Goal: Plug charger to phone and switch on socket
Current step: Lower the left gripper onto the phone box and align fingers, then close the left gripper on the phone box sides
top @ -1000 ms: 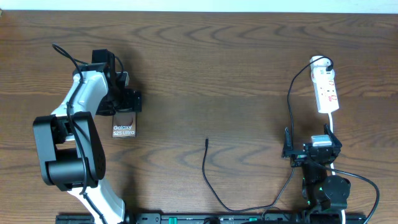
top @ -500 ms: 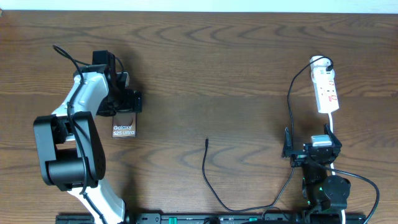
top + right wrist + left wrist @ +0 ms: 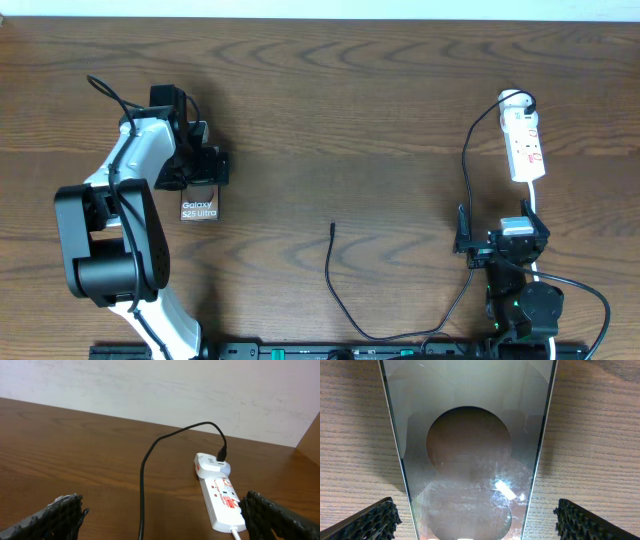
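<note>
The phone (image 3: 200, 207) lies flat on the left of the table, white lettering facing up. My left gripper (image 3: 196, 170) hangs open over its far end, a finger on each side. In the left wrist view the glossy phone (image 3: 470, 450) fills the middle between the two black fingertips (image 3: 372, 521), which stand clear of its edges. The charger (image 3: 331, 270) is a thin black cable with its free plug tip at mid-table. It loops along the front edge and up to the white plug head (image 3: 210, 464) on the socket (image 3: 525, 142). My right gripper (image 3: 500, 238) stands open at the front right. The right wrist view shows the charger's cable out ahead of this gripper (image 3: 167, 522), with the socket (image 3: 222, 502) to the right.
The pale back wall (image 3: 160, 390) rises just behind the table's far edge. The socket's white cord (image 3: 533, 200) runs down toward my right arm. The left arm's body (image 3: 110, 250) covers the front left corner.
My left gripper has crept very slightly along the phone. The charger, the socket and the right arm have not moved.
</note>
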Controlling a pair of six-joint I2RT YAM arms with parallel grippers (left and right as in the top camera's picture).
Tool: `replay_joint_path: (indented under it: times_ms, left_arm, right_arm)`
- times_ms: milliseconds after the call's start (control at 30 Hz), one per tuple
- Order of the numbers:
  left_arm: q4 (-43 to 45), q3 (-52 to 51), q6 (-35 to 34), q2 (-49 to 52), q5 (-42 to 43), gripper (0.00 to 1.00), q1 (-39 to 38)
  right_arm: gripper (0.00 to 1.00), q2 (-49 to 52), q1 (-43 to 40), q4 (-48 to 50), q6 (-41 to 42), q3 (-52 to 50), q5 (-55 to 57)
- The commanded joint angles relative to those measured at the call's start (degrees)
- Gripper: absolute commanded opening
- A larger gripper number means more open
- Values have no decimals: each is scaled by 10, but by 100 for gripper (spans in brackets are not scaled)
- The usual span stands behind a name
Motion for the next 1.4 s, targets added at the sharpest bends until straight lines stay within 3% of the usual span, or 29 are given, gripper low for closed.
replay_joint_path:
  times_ms: [0,833,1367]
  left_arm:
    - [-2,-5,-1,12,-15,98,2]
    - [37,-24,12,47,-24,98,2]
    - [47,-49,12,47,13,98,2]
  right_arm:
    - [99,-2,3,-2,-6,-1,3]
    - [99,-2,3,-2,-6,-1,3]
    - [99,-2,3,-2,-6,-1,3]
